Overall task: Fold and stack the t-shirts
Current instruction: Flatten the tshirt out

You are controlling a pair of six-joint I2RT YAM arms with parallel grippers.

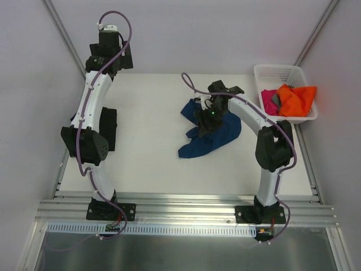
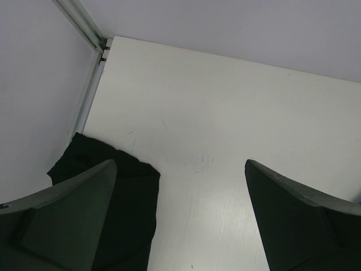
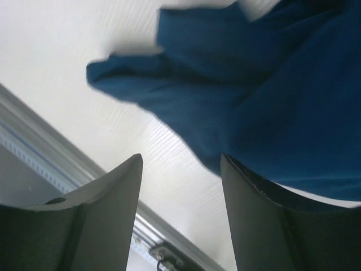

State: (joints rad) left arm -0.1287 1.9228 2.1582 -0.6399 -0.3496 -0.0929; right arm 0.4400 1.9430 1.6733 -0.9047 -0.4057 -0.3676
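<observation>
Nearest the overhead camera, an aluminium rail [image 1: 186, 206] is seen along the table's front edge, with both arm bases bolted to it.

At far left, the left arm [image 1: 90, 107] is reared up along the left side of the white table [image 1: 152, 107]. A black t-shirt [image 1: 109, 129] is seen as a flat dark rectangle just beside that arm, by the table's left edge. In the left wrist view, the left gripper [image 2: 180, 164] is shown with its dark fingers spread wide apart. Nothing is held between them and only bare table top is framed in the gap. Part of the black t-shirt is hidden behind one finger.

Right of centre, a navy blue t-shirt [image 1: 224, 135] is heaped in a crumpled, uneven mound on the table, well apart from the black one. The right arm [image 1: 251, 112] is bent over it, with the wrist positioned above the mound. In the right wrist view, the right gripper [image 3: 181, 161] is seen partly open, with a clear gap between its fingers. No cloth is pinched there, and table top and rail are seen through the gap. The navy cloth's edge is seen close to one fingertip, but contact cannot be told.

At far right, a white lattice basket [image 1: 276, 69] is set in the table's far corner. Bundled inside it are a magenta t-shirt [image 1: 265, 101], a scrap of grey t-shirt [image 1: 275, 99] and an orange t-shirt [image 1: 296, 100].
</observation>
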